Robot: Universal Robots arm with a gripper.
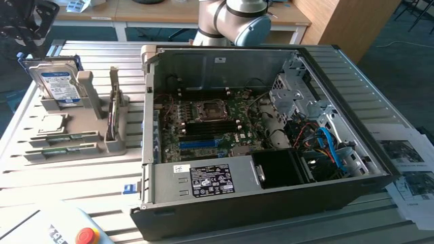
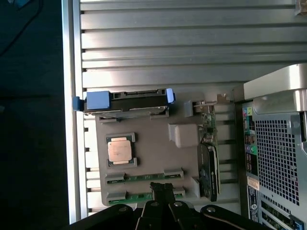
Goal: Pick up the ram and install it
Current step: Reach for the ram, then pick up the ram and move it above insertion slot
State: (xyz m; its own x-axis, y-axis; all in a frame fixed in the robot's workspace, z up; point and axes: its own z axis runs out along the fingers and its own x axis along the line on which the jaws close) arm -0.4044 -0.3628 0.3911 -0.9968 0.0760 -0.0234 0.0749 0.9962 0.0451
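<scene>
A slatted metal table (image 1: 81,183) is carrying everything. On it, toward the exterior view's right, an open black computer case (image 1: 271,203) is lying on its side, showing its green motherboard (image 1: 217,124) with an empty processor socket (image 1: 205,110), and a power supply (image 1: 210,180) along the near wall. The grey robot arm (image 1: 237,20) is rising behind the case.

To the exterior view's left of the case, a grey parts holder (image 1: 88,145) is sitting flat on the table. A silver hard drive (image 1: 58,84) with a blue-and-white label is standing upright at the holder's far end. A dark expansion card (image 1: 114,109) is standing on edge in the slot just beside the case. A square processor (image 2: 120,151) is resting in its recess near the middle.

The ram is waiting in the holder, not in the case. One ram stick (image 2: 144,178) is lying in the slot next to the processor, and a second ram stick (image 2: 136,197) is lying parallel in the slot at the holder's edge.

The gripper (image 2: 162,188) is hanging above that end of the holder. Its fingers are pressing together and carrying nothing, with the tips showing over the second ram stick.
</scene>
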